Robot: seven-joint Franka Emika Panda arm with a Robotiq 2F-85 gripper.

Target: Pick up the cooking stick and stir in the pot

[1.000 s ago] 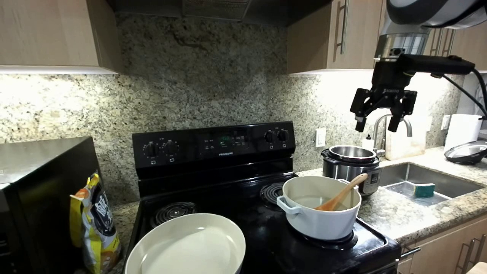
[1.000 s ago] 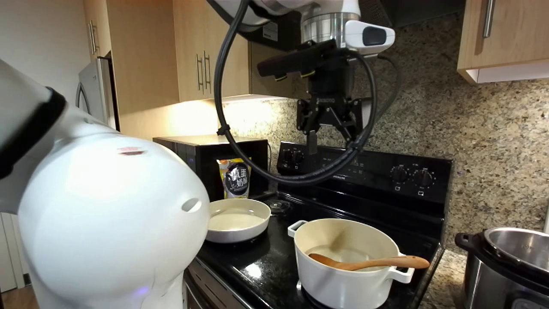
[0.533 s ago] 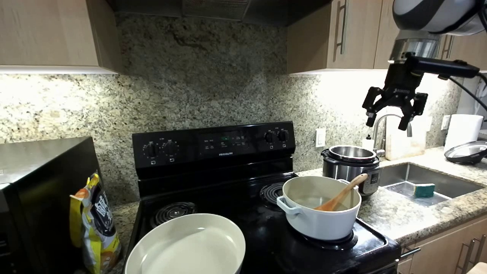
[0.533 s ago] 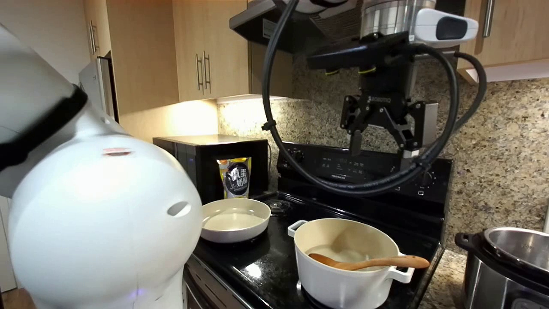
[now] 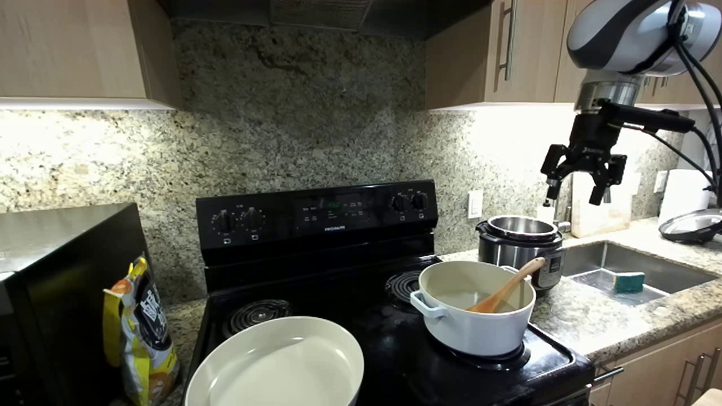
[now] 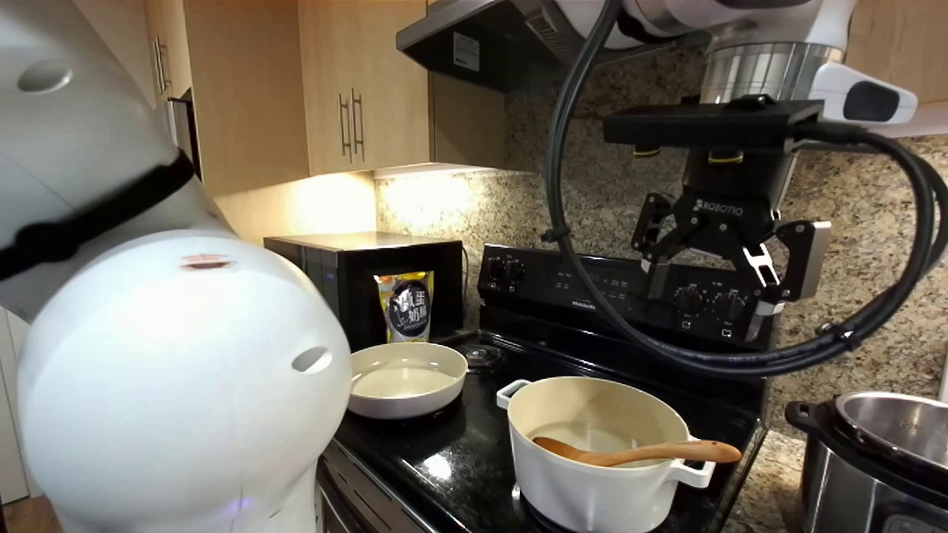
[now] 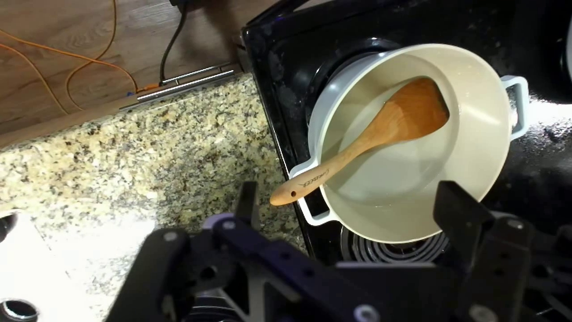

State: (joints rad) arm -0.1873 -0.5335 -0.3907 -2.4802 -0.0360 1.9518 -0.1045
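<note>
In the wrist view the wooden cooking stick rests in the white pot, its flat blade on the bottom and its handle sticking out across one side handle. Both exterior views show the pot on a stove burner, with the stick leaning on its rim. High above and apart from them hangs my gripper, towards the cooker side. Its fingers point down, spread wide, and hold nothing. Seen from the wrist, the gripper has the handle end between the lines of its fingertips, far below.
A steel electric cooker stands on the counter close beside the pot. A wide white pan occupies another burner. The stove's control panel rises behind. A cable loop hangs around my gripper. A sink lies further along the counter.
My arm has moved towards the electric cooker's side and the gripper has come lower. The jaws have stayed apart. Pot and stick have not moved.
</note>
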